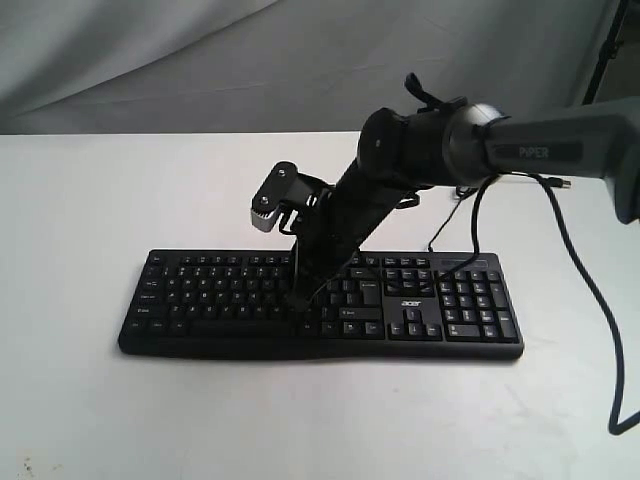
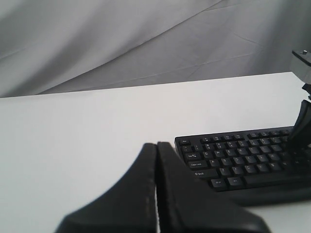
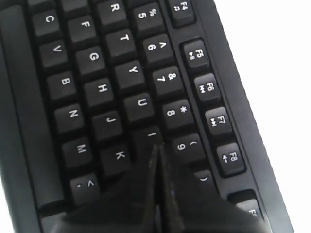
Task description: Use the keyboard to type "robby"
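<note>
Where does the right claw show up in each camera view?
Exterior view: right claw mid-picture, tips down on the keyboard.
Left wrist view: the claw rises from the keyboard's far keys.
Right wrist view: the claw, shut, over the I key.
Shared landmark: the keyboard's letter keys.

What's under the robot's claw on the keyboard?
The shut right claw is over the keyboard. At its tip the I key peeks out; the keys farther under it are covered.
</note>
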